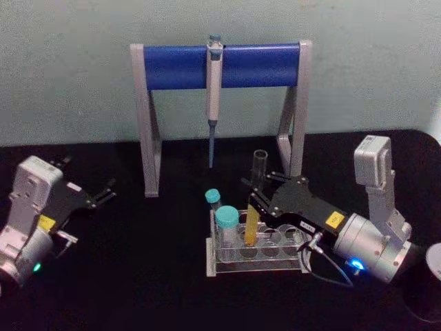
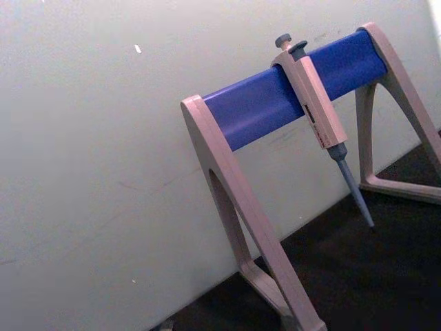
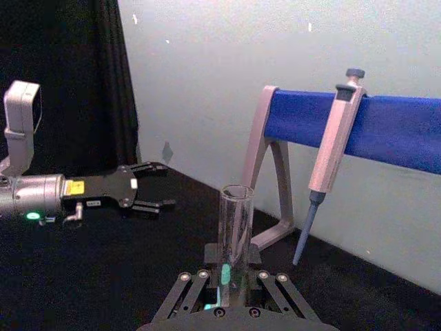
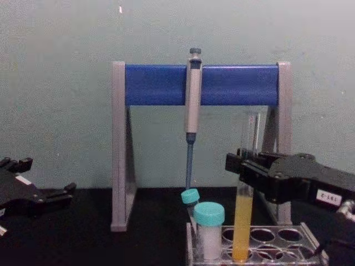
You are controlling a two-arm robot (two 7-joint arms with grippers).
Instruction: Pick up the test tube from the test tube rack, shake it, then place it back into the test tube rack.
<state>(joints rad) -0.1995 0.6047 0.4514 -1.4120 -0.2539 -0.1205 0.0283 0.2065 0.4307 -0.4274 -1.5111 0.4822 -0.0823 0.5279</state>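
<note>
Right gripper (image 1: pixel 256 196) jaws apparently pinch the test tube (image 1: pixel 252 227) mid-glass over the test tube rack (image 1: pixel 258 263), surface's front edge | reads as light, slick, brittle glass; hold gently above liquid | left gripper (image 3: pixel 157 185) idle, jaws spread, left edge

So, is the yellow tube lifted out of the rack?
Yes, the test tube has its bottom up at about the level of the top holes of the test tube rack.
</note>
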